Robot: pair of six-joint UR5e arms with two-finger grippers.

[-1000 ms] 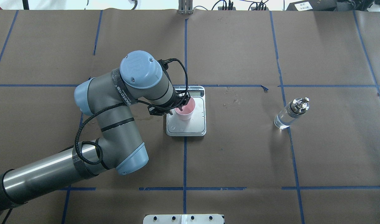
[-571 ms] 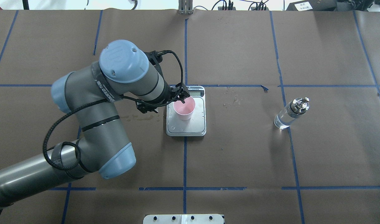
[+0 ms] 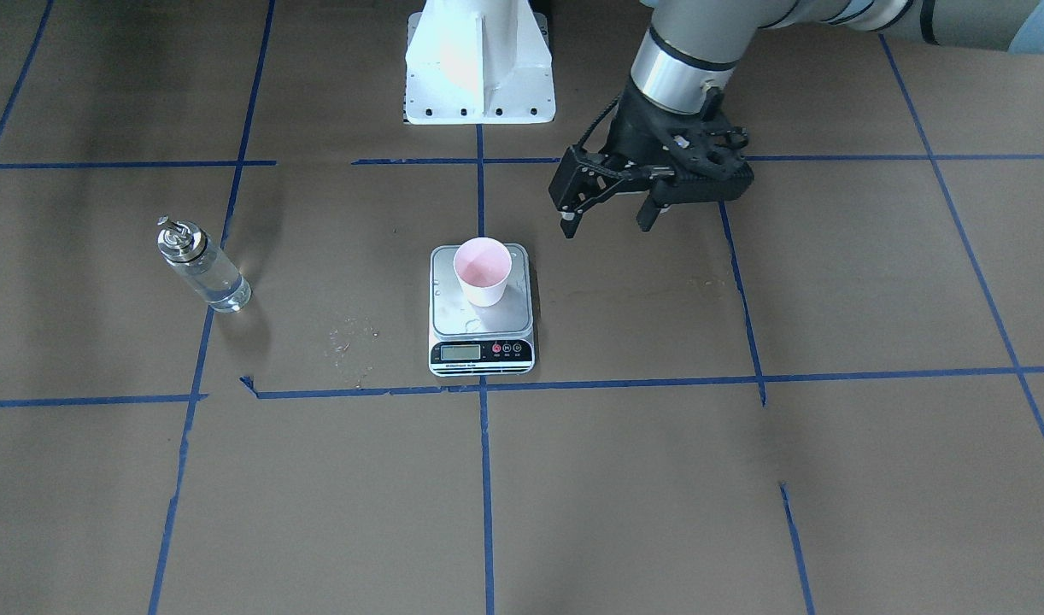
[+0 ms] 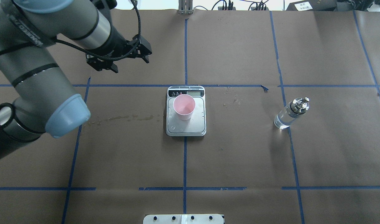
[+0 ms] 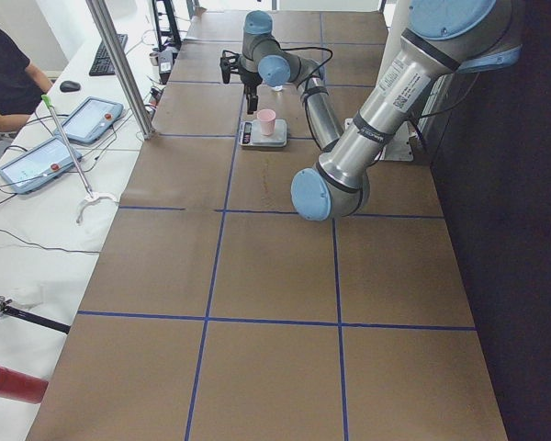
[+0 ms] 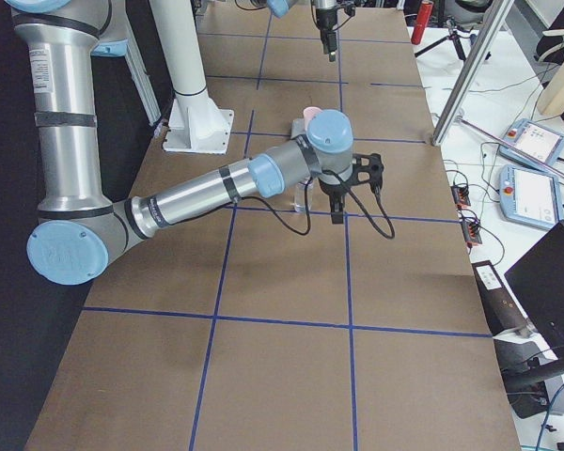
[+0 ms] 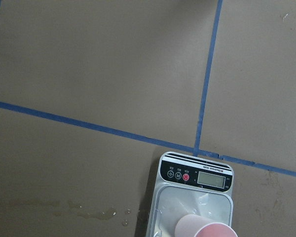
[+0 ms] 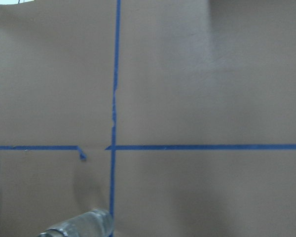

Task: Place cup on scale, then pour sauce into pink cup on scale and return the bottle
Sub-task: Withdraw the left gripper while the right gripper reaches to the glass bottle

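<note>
"Well, over on the left, the left gripper (image 4: 130, 63) has drawn back from the scale (image 4: 196, 126), black fingers spread wide and holding nothing."

"It was at the cup (image 4: 184, 107) a moment ago. That tapered pink paper cup now stands alone on the flat silver platform."

"And to the right?"

"The round glass bottle (image 4: 288, 116) with its metal cap hasn't moved on the brown-paper table (image 4: 239, 155), and there's clear sauce (image 4: 281, 122) inside. The right gripper (image 6: 355, 202) hangs near it. I can't tell if it's spread."
</note>
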